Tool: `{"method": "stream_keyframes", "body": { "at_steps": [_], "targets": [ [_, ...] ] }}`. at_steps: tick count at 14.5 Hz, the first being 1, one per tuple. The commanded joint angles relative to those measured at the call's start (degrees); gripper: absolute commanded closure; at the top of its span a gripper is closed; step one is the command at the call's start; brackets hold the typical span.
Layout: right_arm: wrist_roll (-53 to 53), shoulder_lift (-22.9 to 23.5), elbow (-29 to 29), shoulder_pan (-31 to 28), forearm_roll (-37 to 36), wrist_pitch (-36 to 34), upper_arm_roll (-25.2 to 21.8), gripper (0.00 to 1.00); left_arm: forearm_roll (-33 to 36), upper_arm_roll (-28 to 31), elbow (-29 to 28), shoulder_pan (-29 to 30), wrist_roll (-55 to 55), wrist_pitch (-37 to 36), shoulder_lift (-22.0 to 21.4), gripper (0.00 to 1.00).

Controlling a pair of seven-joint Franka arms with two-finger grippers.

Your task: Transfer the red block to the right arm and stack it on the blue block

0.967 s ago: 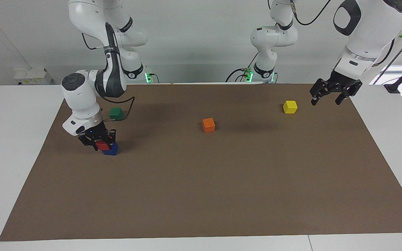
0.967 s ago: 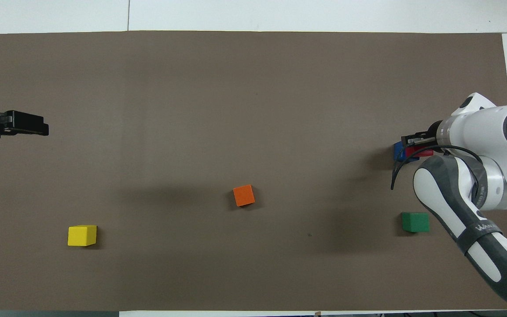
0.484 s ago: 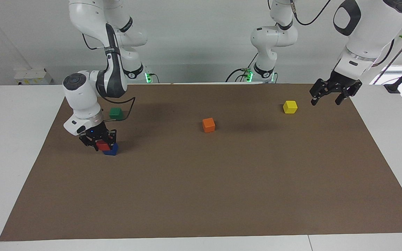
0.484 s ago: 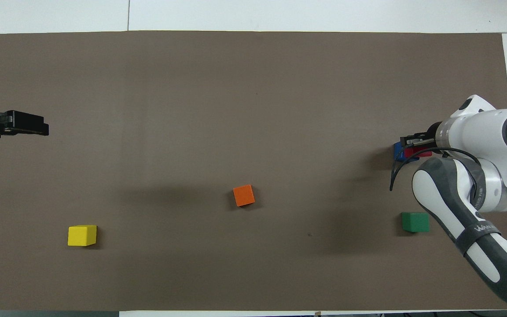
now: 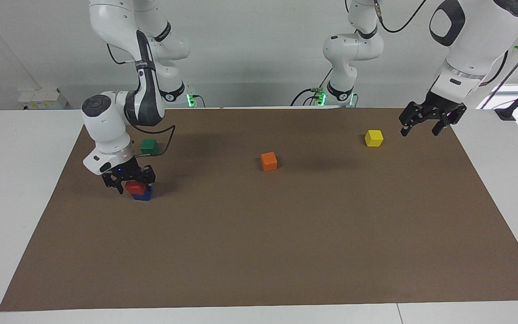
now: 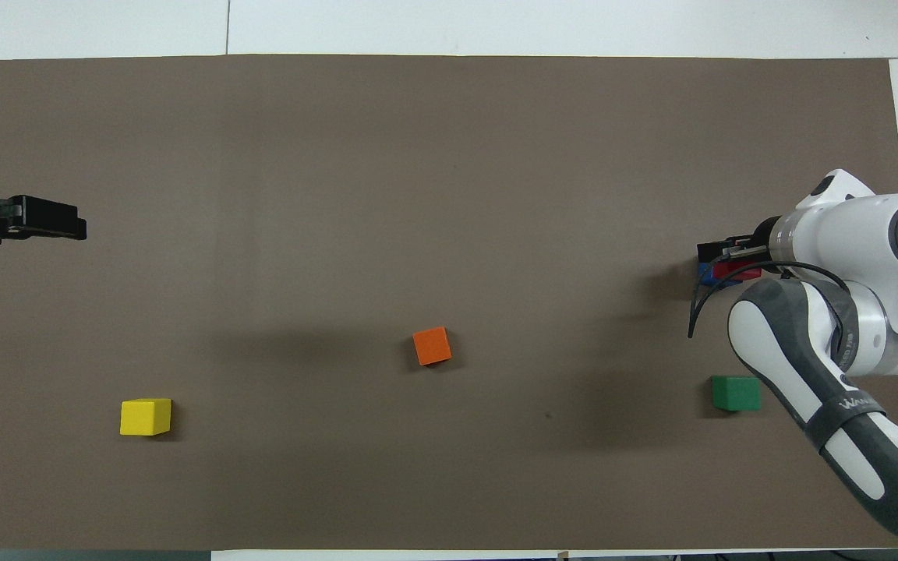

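the yellow cube lay nearest the robots, toward the left arm's end of the brown mat (image 5: 259,252); the green cube lay a little farther out, toward the right arm's end, with a black cable looping beside it; the left gripper (image 5: 426,120) hung in the air just beside the yellow cube, over the mat's edge at that end, its fingers spread apart and holding nothing, the left arm waiting; the orange cube (image 5: 269,161) sat farther out again, near the middle of the mat, well apart from the others; farthest from the robots stood the stack: the red block (image 5: 134,187) rested on top of the blue block (image 5: 144,195), sitting a little off square so that a strip of blue showed below and beside it; the right arm (image 5: 110,135) bent down over the stack, a small blue light on its wrist; the right gripper (image 5: 129,181) straddled the red block with its fingers parted on either side, no longer pinching it; from overhead the right gripper (image 6: 726,255) covered most of the stack, only slivers of red and blue showing beneath it.
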Motion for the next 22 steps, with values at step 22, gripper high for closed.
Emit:
{"method": "stream_keyframes", "body": {
  "at_steps": [22],
  "targets": [
    [-1.9, -9.1, 34.7, -1.1, 1.3, -56.9, -3.0, 0.00, 1.5, 1.2, -1.6, -1.4, 0.5, -3.2, -1.4, 0.00]
  ]
}}
